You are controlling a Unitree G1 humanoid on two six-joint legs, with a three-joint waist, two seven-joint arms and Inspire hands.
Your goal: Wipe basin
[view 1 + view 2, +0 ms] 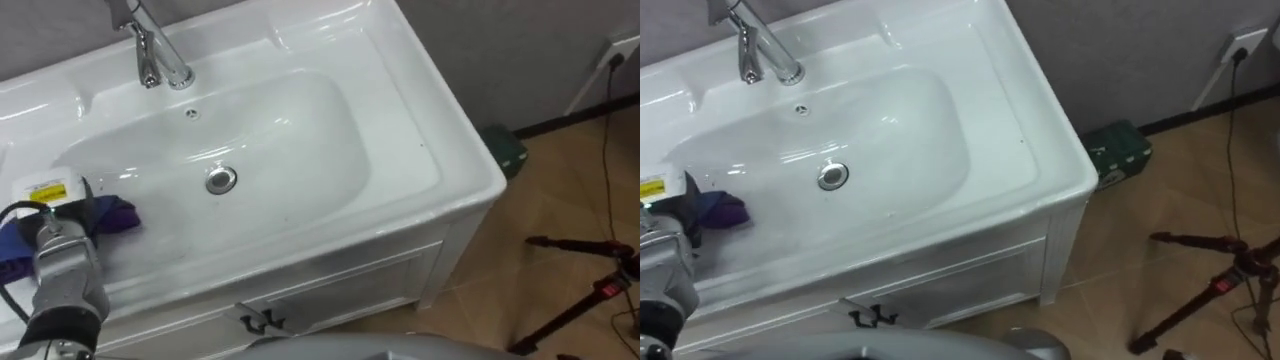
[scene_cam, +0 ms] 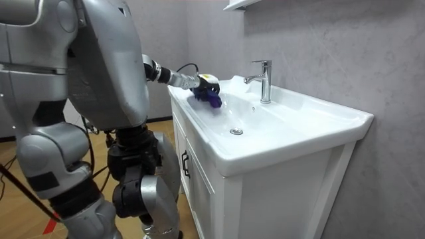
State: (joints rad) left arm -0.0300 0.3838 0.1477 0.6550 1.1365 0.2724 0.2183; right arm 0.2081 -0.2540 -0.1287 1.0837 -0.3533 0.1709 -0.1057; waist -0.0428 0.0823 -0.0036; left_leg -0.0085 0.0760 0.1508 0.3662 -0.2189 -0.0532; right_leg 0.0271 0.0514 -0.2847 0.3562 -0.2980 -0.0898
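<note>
At the left end of the basin (image 1: 290, 125), down on the sloping inner wall, you have a purple cloth (image 1: 120, 216) lying bunched against the white surface. Your left hand (image 1: 50, 192) sits right on it, the forearm coming in from the lower left. The hand is closed on the cloth and grips it.

Drain (image 1: 221, 179): mid-bowl, well to the right of the cloth, uncovered. Overflow hole (image 1: 192, 113): on the rear wall, just below the faucet (image 1: 150, 52), which stands upright on the back ledge.

The basin is set in a white cabinet (image 1: 340, 285) with a dark door handle (image 1: 262, 321) on its front. In the room view you stand at the cabinet's front corner — at that view's left — with the arm stretched out over the rim.

Floor to your right — a green box (image 1: 506, 150) against the wall, a dark tripod (image 1: 585, 290) nearer, and a wall socket (image 1: 622, 50) with a cable plugged in.
</note>
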